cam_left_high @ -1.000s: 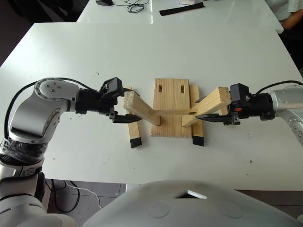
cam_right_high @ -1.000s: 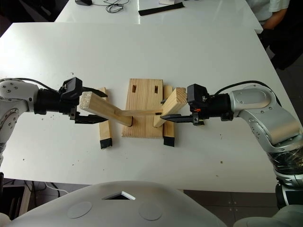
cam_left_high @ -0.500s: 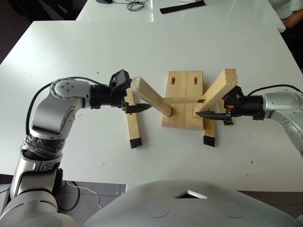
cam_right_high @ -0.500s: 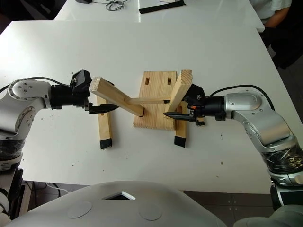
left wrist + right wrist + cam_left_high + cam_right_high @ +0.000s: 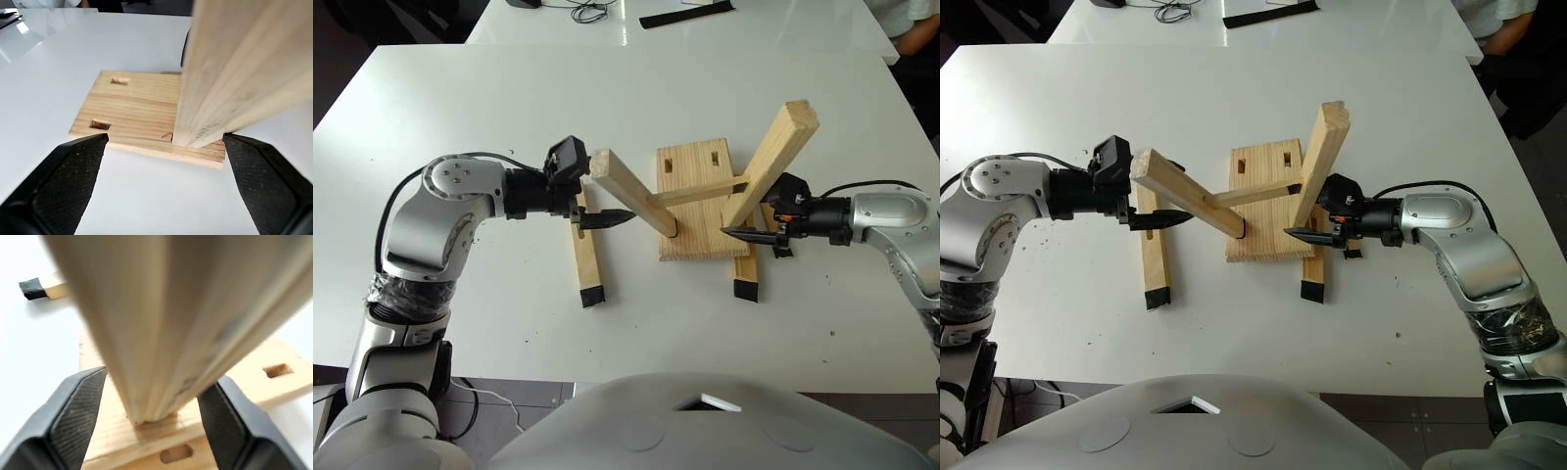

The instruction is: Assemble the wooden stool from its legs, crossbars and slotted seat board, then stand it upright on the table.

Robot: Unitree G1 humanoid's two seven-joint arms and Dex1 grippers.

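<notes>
The table (image 5: 460, 117) carries the board (image 5: 690, 171), which lies flat in the middle with its slots up. Over it leans a half-frame of the left leg (image 5: 631, 191) and right leg (image 5: 773, 157), joined by a crossbar (image 5: 700, 193), with both lower ends on the board. Two spare legs (image 5: 587, 264) lie flat, one on each side. The left gripper (image 5: 622, 216) straddles the left leg with its fingers (image 5: 73, 171) wide apart, clamping nothing. The right gripper (image 5: 732, 232) is at the right leg, its part-open fingers loosely astride it. The step looks like seating the frame. Next, the leg ends need lining up with the slots and pressing in.
</notes>
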